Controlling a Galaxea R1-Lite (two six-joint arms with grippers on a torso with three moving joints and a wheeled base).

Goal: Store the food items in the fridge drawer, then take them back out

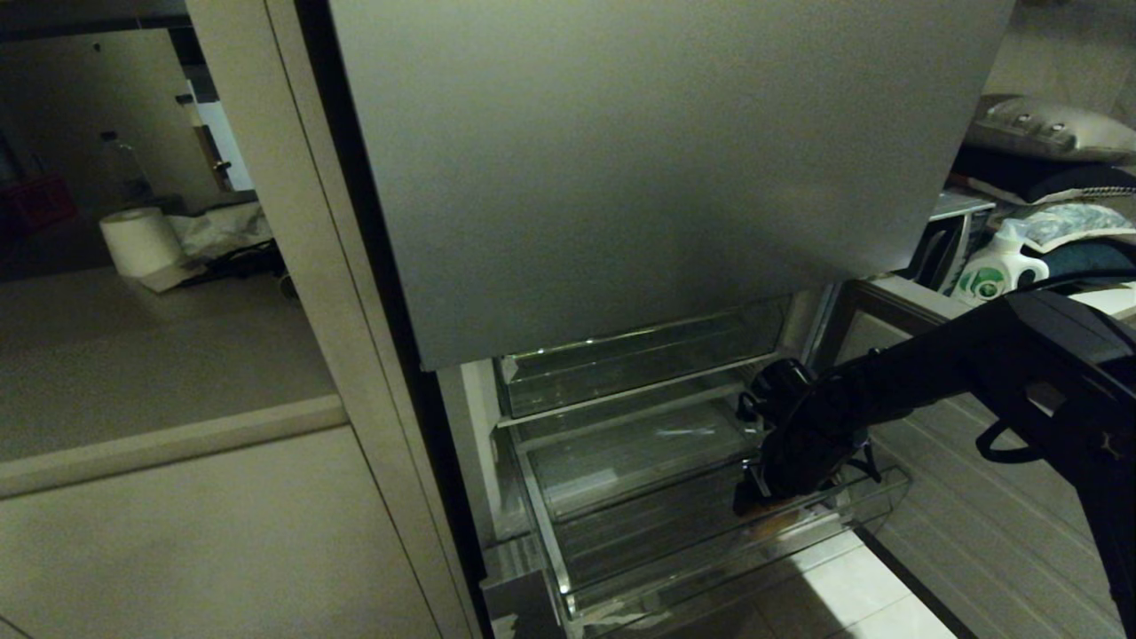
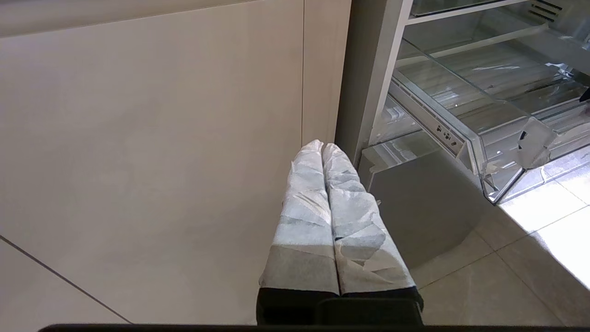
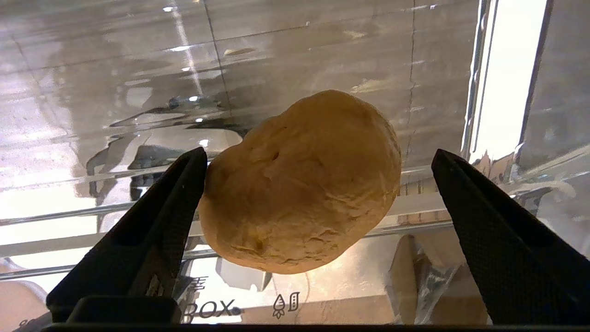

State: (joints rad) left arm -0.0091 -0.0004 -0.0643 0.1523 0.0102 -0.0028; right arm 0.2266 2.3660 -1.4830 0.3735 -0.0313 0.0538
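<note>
Left of the fridge [image 1: 621, 169] there is a pale tabletop [image 1: 133, 346] with a white paper roll [image 1: 140, 241] on it. The left claw [image 2: 322, 150] hangs low beside a plain cabinet wall [image 2: 152, 152], just left of the fridge, and its two wrapped fingers [image 2: 304, 207] are pressed together with nothing between them. Under the closed grey fridge door the clear drawer [image 1: 568, 577] is pulled out toward the floor. A smaller clear tray [image 1: 621, 364] sits above it, further back in the fridge. The right arm [image 1: 976, 364] reaches in from the right of the fridge, and the right claw [image 3: 318, 184] is down inside the drawer, near its front right corner. Its black fingers [image 3: 156, 221] are wide apart. A round orange-brown food piece [image 3: 302, 182] lies on the drawer floor between them. One finger is right at the side of the food and the other is clear of it. To the right of the fridge stands a white bottle [image 1: 998, 266] with a green label.
</note>
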